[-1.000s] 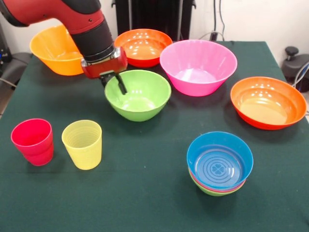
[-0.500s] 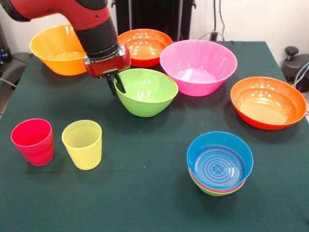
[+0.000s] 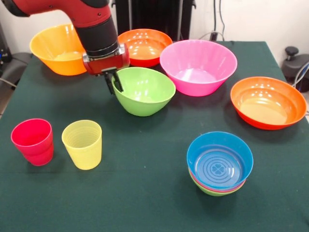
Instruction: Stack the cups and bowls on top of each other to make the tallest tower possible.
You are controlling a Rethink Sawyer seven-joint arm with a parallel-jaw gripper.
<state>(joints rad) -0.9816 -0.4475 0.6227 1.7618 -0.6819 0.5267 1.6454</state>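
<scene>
Jaws pinching rim of green bowl (image 3: pixel 145 92), bowl tilted, lifted off bench (image 3: pixel 145 193). Step: carry. Next: move over tower (image 3: pixel 219 164), level, lower into blue bowl (image 3: pixel 219 159).

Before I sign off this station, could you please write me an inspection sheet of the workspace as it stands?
Surface: dark green table, cloth-covered, bare at the front.
Job's things: tower of nested bowls, blue on top, front right; green bowl tilted, lifted on the claw's side; pink bowl, two orange bowls and a yellow-orange bowl standing loose; red cup and yellow cup upright, side by side, front left.
Clutter: nothing seen.
Claw: claw pinching the green bowl's rim.
Cables: cables on the wall behind.
Surroundings: black stand behind the table.
</scene>
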